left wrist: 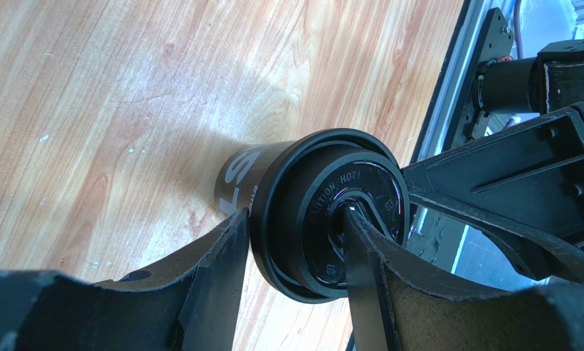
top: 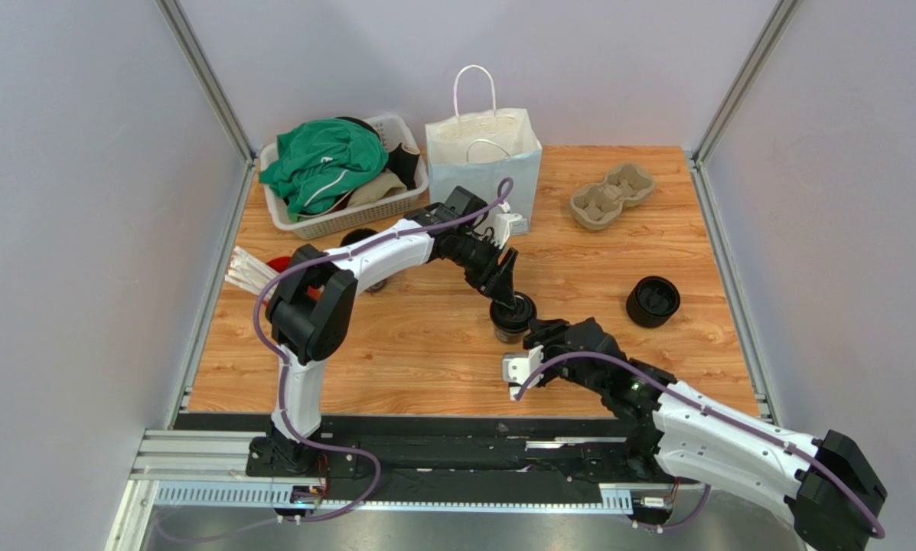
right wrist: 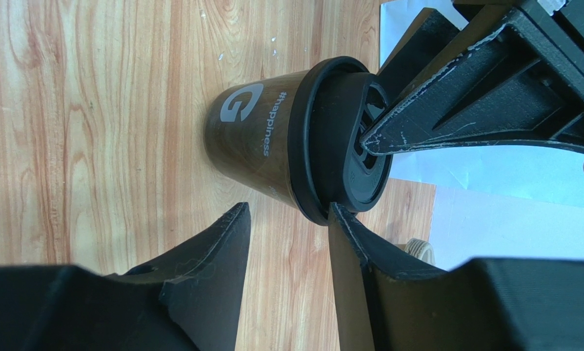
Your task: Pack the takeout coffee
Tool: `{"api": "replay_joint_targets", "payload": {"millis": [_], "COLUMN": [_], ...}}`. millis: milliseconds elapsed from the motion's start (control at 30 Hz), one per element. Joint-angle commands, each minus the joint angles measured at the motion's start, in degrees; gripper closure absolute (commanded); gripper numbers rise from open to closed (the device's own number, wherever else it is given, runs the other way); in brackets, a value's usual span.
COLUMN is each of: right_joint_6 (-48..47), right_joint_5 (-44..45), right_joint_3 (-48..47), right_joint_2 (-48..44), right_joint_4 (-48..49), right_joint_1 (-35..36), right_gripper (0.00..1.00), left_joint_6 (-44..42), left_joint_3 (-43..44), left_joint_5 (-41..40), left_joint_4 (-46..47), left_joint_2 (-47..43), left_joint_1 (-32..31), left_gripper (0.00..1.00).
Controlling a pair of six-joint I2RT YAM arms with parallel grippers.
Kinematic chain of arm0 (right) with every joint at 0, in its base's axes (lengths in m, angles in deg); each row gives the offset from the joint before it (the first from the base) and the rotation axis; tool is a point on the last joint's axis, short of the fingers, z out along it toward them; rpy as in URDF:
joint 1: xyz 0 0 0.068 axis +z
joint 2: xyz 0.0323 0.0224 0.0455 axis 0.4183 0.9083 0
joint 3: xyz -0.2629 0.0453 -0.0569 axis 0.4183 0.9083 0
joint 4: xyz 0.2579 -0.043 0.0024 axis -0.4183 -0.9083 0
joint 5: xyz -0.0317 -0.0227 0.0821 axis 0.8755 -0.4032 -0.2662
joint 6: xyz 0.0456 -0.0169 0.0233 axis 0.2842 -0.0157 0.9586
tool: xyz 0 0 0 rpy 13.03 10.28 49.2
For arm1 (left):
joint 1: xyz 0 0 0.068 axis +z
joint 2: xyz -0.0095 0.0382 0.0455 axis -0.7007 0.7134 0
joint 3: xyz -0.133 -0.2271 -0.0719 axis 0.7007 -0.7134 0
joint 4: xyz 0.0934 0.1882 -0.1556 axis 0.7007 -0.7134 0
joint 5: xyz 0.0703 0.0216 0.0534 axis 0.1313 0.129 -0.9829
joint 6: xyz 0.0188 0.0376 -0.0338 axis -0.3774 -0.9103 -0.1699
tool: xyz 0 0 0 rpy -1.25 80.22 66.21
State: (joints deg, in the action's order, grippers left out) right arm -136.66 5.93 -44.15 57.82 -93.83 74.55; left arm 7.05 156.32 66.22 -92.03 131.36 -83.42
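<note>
The takeout coffee, a dark paper cup with white lettering and a black lid, stands upright mid-table. My left gripper reaches down onto it from behind. In the left wrist view the gripper pinches the lid: one finger presses the rim's outer side, the other sits in the lid's top recess. My right gripper is just right of the cup. In the right wrist view the gripper is open with bare wood and the lid's edge between its fingers. One fingertip touches the lid rim of the cup.
A white paper bag stands open at the back, with a basket of clothes to its left. A cardboard cup carrier lies at the back right. A squat black round piece sits to the right. White straws poke out behind the left arm.
</note>
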Motion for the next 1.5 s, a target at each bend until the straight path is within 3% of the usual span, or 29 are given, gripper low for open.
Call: {"api": "replay_joint_targets", "payload": {"millis": [0,100,333,500,800,1033,1467], "right_joint_6": [1.01,0.92,1.18,1.62,1.36,1.27,1.01], "right_joint_5": [-0.54,-0.63,-0.89,-0.8,-1.68,-2.47,-3.88], "right_joint_3": [0.29,0.11,-0.24,-0.24,-0.42,-0.16,0.2], "right_joint_2": [0.51,1.22,2.54,3.67,6.75,7.99,12.03], "right_joint_4": [2.87,2.79,0.25,-1.33,-3.71,-6.0,-6.79], "right_joint_1": [0.54,0.45,0.45,0.45,0.54,0.54,0.54], "right_gripper": [0.54,0.55,0.72,0.78,0.78,0.7,0.71], "left_joint_6": [-4.54,-4.54,-4.54,-4.54,-4.63,-4.72,-4.54], "left_joint_3": [-0.95,-0.86,-1.03,-0.95,-1.04,-0.95,-0.77], "left_joint_5": [-10.09,-10.0,-10.0,-9.91,-10.0,-10.17,-10.7], "left_joint_4": [-2.25,-2.34,-2.25,-2.26,-2.34,-2.52,-2.69], "left_joint_2": [2.73,2.73,2.73,2.73,2.56,2.73,3.08], "left_joint_1": [-0.09,-0.09,-0.17,-0.09,-0.09,-0.09,-0.17], "left_gripper": [0.43,0.43,0.43,0.43,0.43,0.43,0.43]}}
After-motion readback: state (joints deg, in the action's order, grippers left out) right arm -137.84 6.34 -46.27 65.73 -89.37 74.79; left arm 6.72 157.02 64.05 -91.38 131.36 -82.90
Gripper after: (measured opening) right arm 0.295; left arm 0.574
